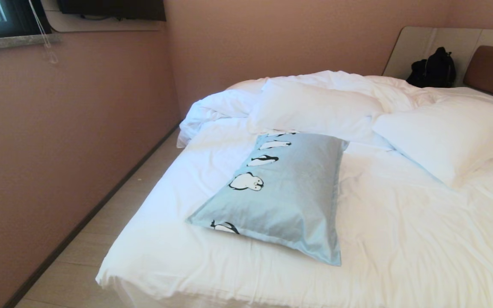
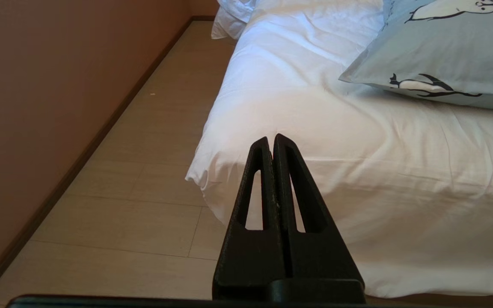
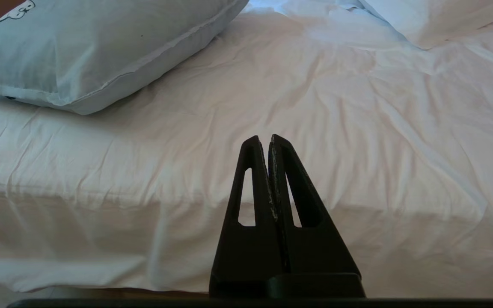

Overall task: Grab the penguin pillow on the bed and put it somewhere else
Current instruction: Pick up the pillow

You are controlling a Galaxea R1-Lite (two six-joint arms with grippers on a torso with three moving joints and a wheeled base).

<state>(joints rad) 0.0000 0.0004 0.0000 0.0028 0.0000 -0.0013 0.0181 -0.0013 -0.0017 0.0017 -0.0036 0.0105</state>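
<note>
Penguin pillow [image 1: 287, 192] lies flat at centre frame on the bed [image 1: 400, 239], below two white pillows [image 1: 315, 107]. Left gripper [image 2: 271, 139] and right gripper [image 3: 263, 139], jaws pressed together and empty, hang before the bed's near edge.

The penguin pillow [image 1: 289, 192] looks like smooth cloth with a faint sheen. Under it, the bed [image 1: 400, 239] wears matt, creased white cloth. Both grippers look matt black plastic.
</note>
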